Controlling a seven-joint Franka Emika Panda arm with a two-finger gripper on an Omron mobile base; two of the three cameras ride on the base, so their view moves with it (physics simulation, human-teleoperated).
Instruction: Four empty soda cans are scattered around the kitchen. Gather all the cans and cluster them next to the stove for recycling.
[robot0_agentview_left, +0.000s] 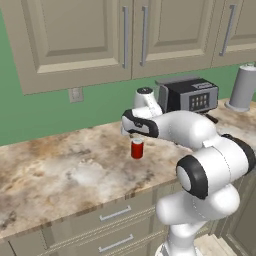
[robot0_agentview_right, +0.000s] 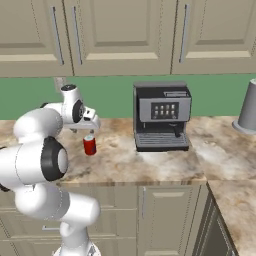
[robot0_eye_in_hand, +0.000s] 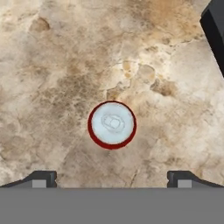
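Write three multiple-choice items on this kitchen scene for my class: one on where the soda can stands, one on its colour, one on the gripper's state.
1. Where does the soda can stand?
A. on the coffee machine
B. on the countertop, left of the coffee machine
C. in a drawer

2. What colour is the can's body?
A. red
B. green
C. blue

3. How is the gripper?
A. shut on the can
B. open above the can
C. open on the floor

Answers: 1 B, both base views show it upright on the marble. 2 A, red sides with a silver top. 3 B, the hand view looks straight down on the lid with fingertips spread wide.
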